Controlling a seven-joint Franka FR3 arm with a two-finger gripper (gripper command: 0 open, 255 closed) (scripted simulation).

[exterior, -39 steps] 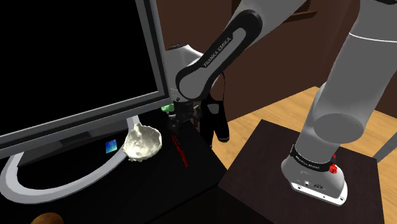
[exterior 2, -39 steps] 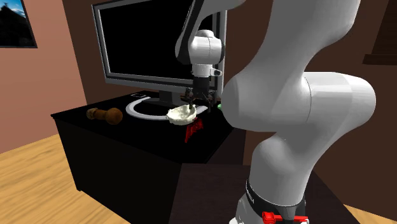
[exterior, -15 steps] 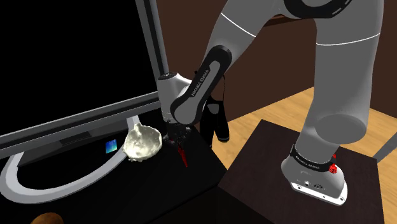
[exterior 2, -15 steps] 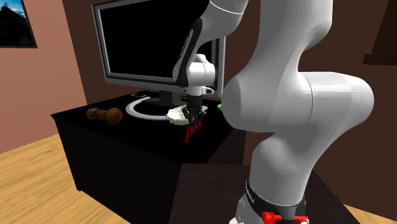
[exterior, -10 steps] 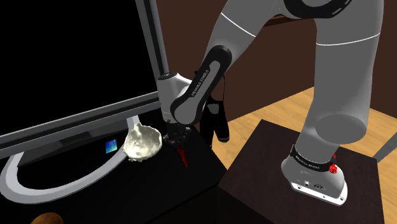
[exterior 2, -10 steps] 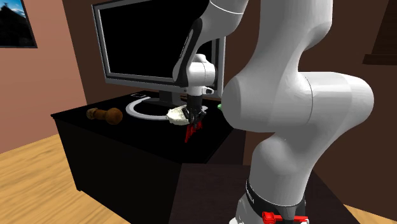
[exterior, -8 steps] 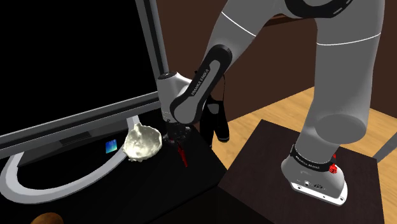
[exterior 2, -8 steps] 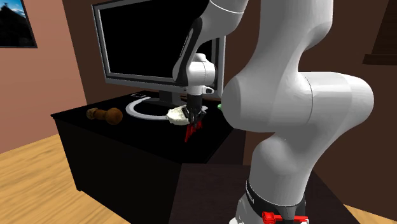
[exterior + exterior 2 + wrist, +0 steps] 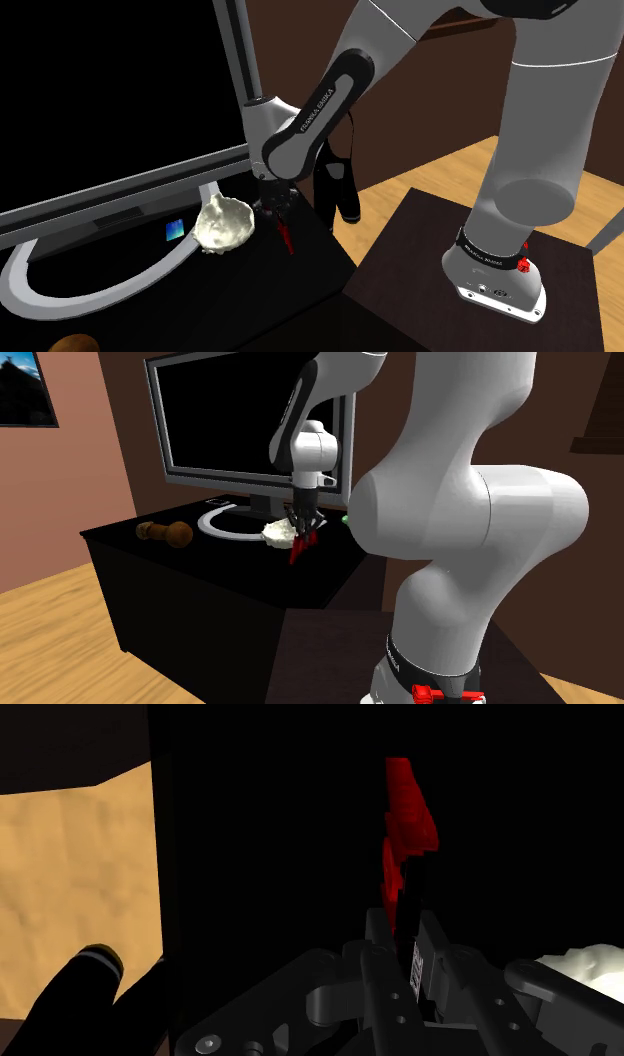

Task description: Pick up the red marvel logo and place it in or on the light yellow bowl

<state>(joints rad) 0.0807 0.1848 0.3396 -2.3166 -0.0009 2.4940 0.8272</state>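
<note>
the end effector [image 9: 274,210] is clenched on the red marvel logo [image 9: 285,238], which hangs from it just beside the pale bowl [image 9: 222,222] (whitish, lumpy) over the black table [image 9: 250,290].

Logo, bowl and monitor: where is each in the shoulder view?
logo [image 9: 286,240], shoulder view, its red lower end.
bowl [image 9: 224,224], shoulder view, its pale wall.
monitor [image 9: 100,90], shoulder view, its black screen.

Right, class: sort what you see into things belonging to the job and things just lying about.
Belonging to the job:
red logo
pale bowl
gripper, clasping the logo

Just lying about:
monitor
brown knobbed object on the black table
</note>
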